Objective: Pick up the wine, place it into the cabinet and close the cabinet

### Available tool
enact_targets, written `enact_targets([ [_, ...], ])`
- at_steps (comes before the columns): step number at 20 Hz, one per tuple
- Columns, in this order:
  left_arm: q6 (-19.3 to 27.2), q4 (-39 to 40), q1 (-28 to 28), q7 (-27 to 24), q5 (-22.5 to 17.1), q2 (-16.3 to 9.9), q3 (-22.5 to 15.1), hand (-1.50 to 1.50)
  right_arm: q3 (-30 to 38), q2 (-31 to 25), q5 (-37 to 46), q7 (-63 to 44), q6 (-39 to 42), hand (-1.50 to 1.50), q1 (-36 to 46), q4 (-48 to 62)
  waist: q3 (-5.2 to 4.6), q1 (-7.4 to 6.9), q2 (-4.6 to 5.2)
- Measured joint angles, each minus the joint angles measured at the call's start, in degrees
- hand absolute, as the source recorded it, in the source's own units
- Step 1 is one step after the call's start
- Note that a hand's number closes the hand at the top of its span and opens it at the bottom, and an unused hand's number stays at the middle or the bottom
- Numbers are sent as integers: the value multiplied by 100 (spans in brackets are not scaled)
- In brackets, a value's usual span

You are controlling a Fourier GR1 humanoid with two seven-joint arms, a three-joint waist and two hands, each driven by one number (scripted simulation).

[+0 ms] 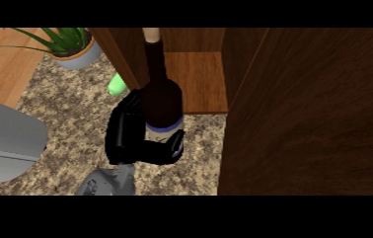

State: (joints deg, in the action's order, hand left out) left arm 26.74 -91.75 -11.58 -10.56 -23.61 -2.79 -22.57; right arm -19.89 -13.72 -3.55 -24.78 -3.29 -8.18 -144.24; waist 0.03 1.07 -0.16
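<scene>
**Hand carrying wine at cabinet mouth**

The left hand [134, 138] curls round the wine bottle [162, 96], held upright before the open cabinet's shelf [200, 81]. Beside it: cabinet door [299, 113], green object [116, 85], potted plant [69, 47], speckled rug [65, 108].

One black hand [134, 138] on a grey forearm, fingers curled round something dark; side uncertain

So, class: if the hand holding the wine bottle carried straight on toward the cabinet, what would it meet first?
Probably the cabinet's open shelf. The hand holds the wine bottle just before it. The left cabinet panel looks very close to the bottle, but depth is hard to judge.
</scene>
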Motion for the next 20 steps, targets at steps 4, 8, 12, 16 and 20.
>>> enact_targets([
  [4,341,470,-569,177,80,167,60,150,31,41,-21,50,46,-150,-33,6,0,17,6],
  [8,541,987,-1039,211,64,222,103,150,144,25,-42,8,105,-150,9,4,-2,22,11],
  [12,582,1557,-1340,56,85,255,181,150,105,87,-51,-86,67,-150,97,-2,-5,31,15],
  [16,694,2168,-1552,-228,-121,269,58,150,55,163,-52,-140,47,-150,183,16,-6,41,21],
  [20,775,2616,-1591,-595,-435,274,-103,150,28,143,-61,-78,119,-150,51,2,-6,66,18],
])
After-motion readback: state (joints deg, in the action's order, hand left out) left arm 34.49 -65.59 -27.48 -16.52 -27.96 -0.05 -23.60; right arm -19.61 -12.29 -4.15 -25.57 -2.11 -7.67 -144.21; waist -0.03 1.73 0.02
